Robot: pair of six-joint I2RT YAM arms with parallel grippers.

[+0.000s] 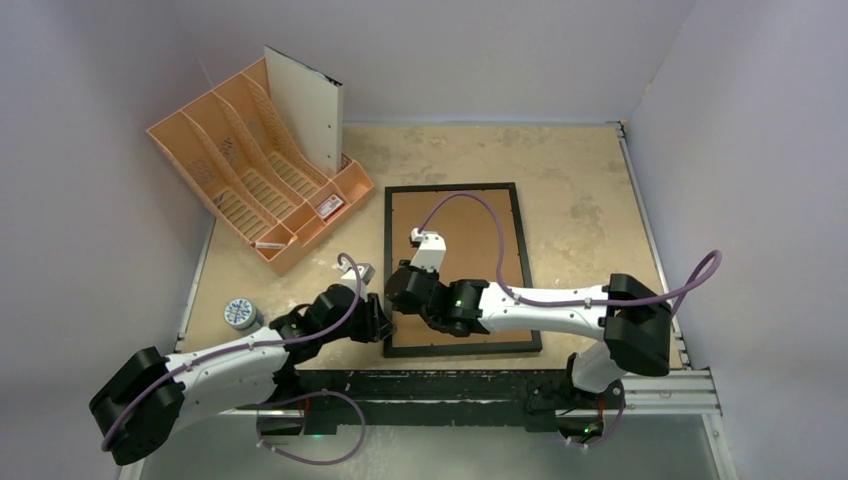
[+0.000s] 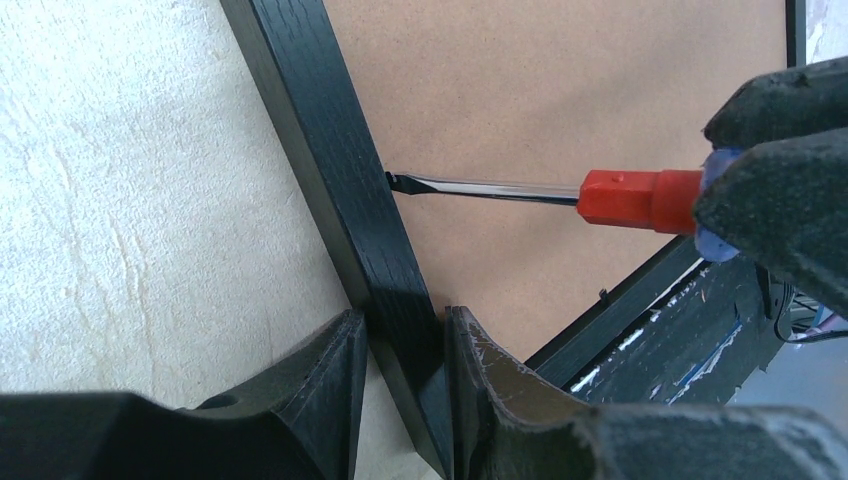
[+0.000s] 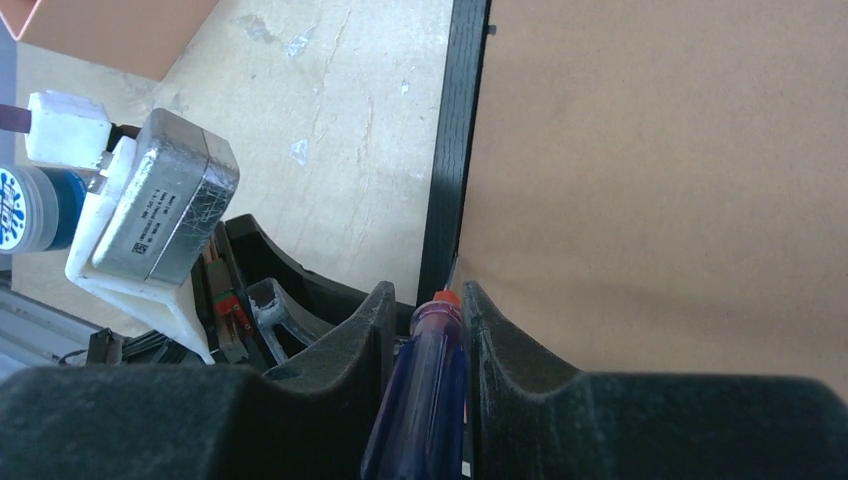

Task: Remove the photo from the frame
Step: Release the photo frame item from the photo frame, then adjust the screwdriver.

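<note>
Left fingers (image 2: 318,372) clamp the frame (image 2: 335,160) by its rail near a corner; right fingers (image 3: 352,335) grip a screwdriver (image 2: 628,197), tip at the rail's inner edge. The photo is hidden, presumably beneath the backboard (image 2: 560,90). Best to lever shallowly, blade flat, frame pinned.

frame (image 1: 450,187) | thin black rectangle, woodgrain on the rails (image 2: 330,160) | I see it lying flat on the table (image 1: 580,200), back side up | brown fibreboard back (image 1: 465,240) seated inside the rails, fills the opening | long sides run away from arm bases | near short rail close to table's front edge, roughly mid-table
</note>
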